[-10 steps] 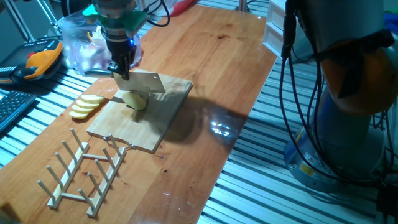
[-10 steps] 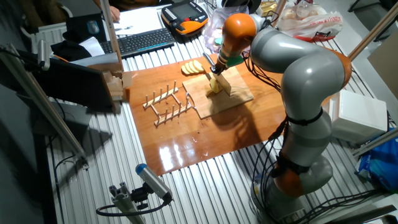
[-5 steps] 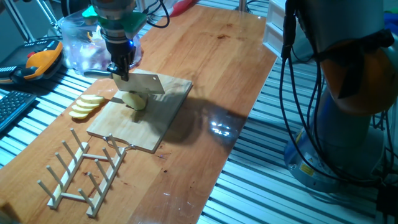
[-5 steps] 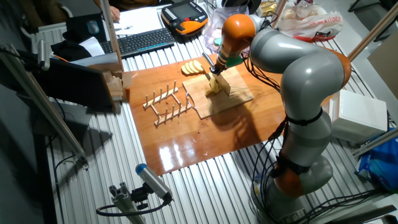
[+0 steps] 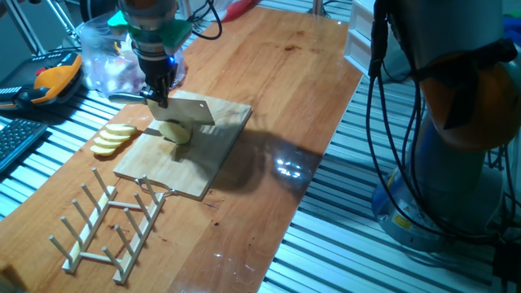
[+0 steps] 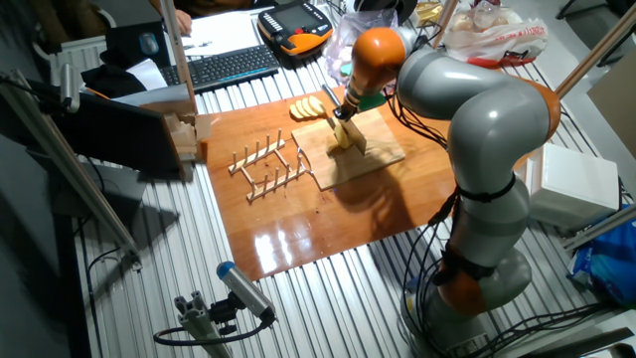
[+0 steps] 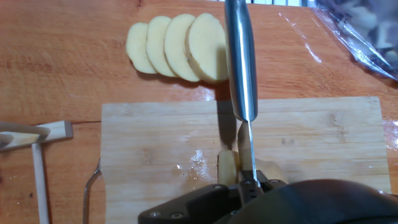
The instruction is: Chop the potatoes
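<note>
While gripping a cleaver (image 5: 186,111) by the top of its blade, next to the metal handle (image 7: 240,59), claw (image 5: 158,91) sits clamped above the cutting board (image 5: 203,159), fingers closed tight on the knife. Blade held edge-down, pressed into the potato (image 5: 176,131), which lies on the board near its far-left part in one fixed view. Seen from the hand view as two pale chunks either side of the blade, one on the left (image 7: 227,167) and one on the right, partly hidden by the claw body. Same potato (image 6: 343,135) visible under the blade in the other fixed view, with the claw (image 6: 345,112) right over it. Fanned row of thin yellow slices (image 5: 112,138) resting on the wooden worktop (image 5: 277,89) just beside the board's left edge, not touching the potato. Wooden rack (image 5: 110,228) with upright pegs standing near the board's front corner. Clear plastic bag (image 5: 110,57) with reddish pieces lying behind the claw. Orange handheld controller (image 5: 53,80) and a keyboard (image 6: 231,63) off the worktop edge.
</note>
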Controlling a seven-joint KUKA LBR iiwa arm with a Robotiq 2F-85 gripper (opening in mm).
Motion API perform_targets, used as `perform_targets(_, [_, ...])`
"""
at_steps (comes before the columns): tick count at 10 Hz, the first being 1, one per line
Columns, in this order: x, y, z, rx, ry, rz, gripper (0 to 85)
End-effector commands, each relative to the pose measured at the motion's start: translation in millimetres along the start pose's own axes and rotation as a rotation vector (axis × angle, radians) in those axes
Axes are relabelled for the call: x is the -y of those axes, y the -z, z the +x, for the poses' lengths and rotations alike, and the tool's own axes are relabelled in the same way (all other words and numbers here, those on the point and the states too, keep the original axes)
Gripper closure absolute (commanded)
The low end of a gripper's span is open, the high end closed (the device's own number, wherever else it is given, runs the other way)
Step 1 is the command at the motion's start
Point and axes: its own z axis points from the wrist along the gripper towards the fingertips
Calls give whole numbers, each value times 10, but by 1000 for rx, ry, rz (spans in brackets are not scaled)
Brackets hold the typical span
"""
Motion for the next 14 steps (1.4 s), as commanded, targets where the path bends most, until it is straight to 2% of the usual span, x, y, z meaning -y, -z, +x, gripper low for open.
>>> perform_targets(1, [-11, -9, 10, 1, 1, 3, 850])
perform_targets(9, [-88, -50, 53, 24, 7, 37, 850])
perform_targets(11, [-87, -69, 64, 24, 7, 41, 850])
perform_targets(14, [-90, -117, 101, 37, 11, 47, 850])
